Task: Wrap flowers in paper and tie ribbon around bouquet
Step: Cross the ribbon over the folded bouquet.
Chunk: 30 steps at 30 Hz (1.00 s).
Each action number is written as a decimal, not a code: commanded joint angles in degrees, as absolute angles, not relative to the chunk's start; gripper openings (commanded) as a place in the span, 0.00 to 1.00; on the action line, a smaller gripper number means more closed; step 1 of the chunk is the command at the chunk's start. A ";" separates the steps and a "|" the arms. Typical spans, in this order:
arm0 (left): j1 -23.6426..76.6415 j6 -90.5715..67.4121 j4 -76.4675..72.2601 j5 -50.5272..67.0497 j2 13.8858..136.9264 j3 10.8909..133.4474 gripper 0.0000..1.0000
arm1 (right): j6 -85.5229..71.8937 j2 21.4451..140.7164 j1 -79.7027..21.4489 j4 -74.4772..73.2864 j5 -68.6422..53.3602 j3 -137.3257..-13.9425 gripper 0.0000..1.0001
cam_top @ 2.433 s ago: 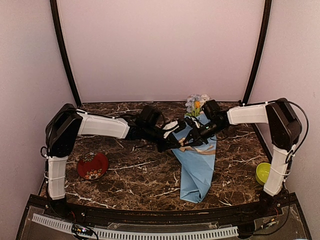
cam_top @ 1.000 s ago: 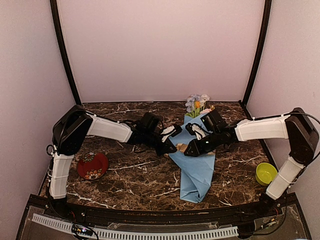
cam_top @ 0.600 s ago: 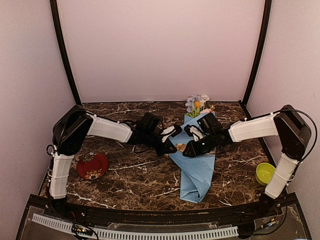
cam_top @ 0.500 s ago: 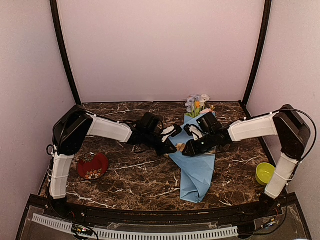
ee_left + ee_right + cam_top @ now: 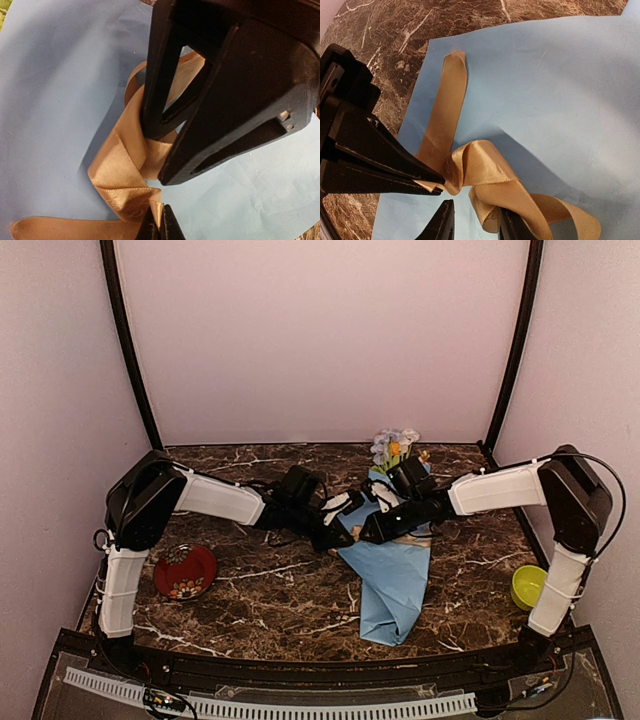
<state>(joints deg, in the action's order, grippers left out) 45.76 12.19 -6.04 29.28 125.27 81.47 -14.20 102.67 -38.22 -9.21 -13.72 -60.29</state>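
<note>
The bouquet (image 5: pixel 392 575) lies on the marble table, a light-blue paper (image 5: pixel 50 75) cone with the flowers (image 5: pixel 393 447) poking out at its far end. The tan ribbon (image 5: pixel 120 170) lies looped and twisted on the paper. My left gripper (image 5: pixel 160 227) is shut on a fold of the ribbon beside the twist. My right gripper (image 5: pixel 475 225) faces it from the right. Its jaws stand apart, and a ribbon (image 5: pixel 480 165) loop rests against its right finger. In the top view both grippers (image 5: pixel 350 532) meet over the cone's upper left edge. The stems are hidden inside the paper.
A red patterned dish (image 5: pixel 185 571) sits at the front left, near the left arm's base. A yellow-green cup (image 5: pixel 527 586) stands at the right edge by the right arm's base. Walls and black posts close in the table at the back and on both sides.
My right arm has moved down, and its jaws have opened. The left gripper has moved down, still gripping the ribbon.
</note>
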 commanded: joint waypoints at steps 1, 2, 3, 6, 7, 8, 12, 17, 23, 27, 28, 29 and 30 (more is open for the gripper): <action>45.53 11.99 -5.64 30.51 125.24 81.91 0.00 | -11.99 104.72 -38.50 -9.60 -13.81 -62.62 0.28; 45.53 12.00 -5.63 30.48 125.19 81.99 0.00 | -11.84 104.83 -38.50 -9.59 -14.11 -62.61 0.28; 45.53 12.01 -5.63 30.40 125.23 82.00 0.00 | -11.86 104.96 -38.50 -9.63 -14.41 -62.55 0.28; 45.53 12.08 -5.82 30.14 125.26 81.99 0.00 | -11.70 105.40 -38.50 -10.12 -15.23 -62.29 0.27; 45.48 12.12 -5.88 30.13 125.28 81.92 0.00 | -11.66 105.46 -38.50 -10.31 -15.28 -62.05 0.27; 45.44 12.08 -5.93 30.07 125.33 81.95 0.00 | -11.58 105.56 -38.50 -10.45 -15.29 -61.85 0.27; 45.36 12.01 -6.06 29.96 125.33 81.70 0.00 | -11.02 106.05 -38.50 -11.60 -15.31 -62.04 0.15; 45.31 12.08 -6.06 27.97 125.33 81.24 0.00 | -9.55 104.02 -38.50 -17.62 -23.12 -65.48 0.00; 45.02 10.99 -6.83 26.08 125.44 80.10 0.00 | -6.99 99.60 -38.41 -30.39 -36.34 -68.27 0.00; 45.00 10.78 -6.77 24.70 125.93 79.98 0.00 | -8.38 96.95 -38.41 -35.28 -45.70 -66.56 0.00; 45.00 10.88 -6.70 24.53 126.01 79.98 0.00 | -9.07 95.99 -38.41 -35.25 -47.64 -66.43 0.00; 45.00 11.02 -6.68 24.17 126.07 79.94 0.00 | -9.68 95.06 -38.41 -35.08 -48.93 -65.04 0.00; 45.00 11.07 -6.60 23.98 126.12 80.02 0.00 | -10.13 94.26 -38.36 -35.08 -50.00 -64.32 0.00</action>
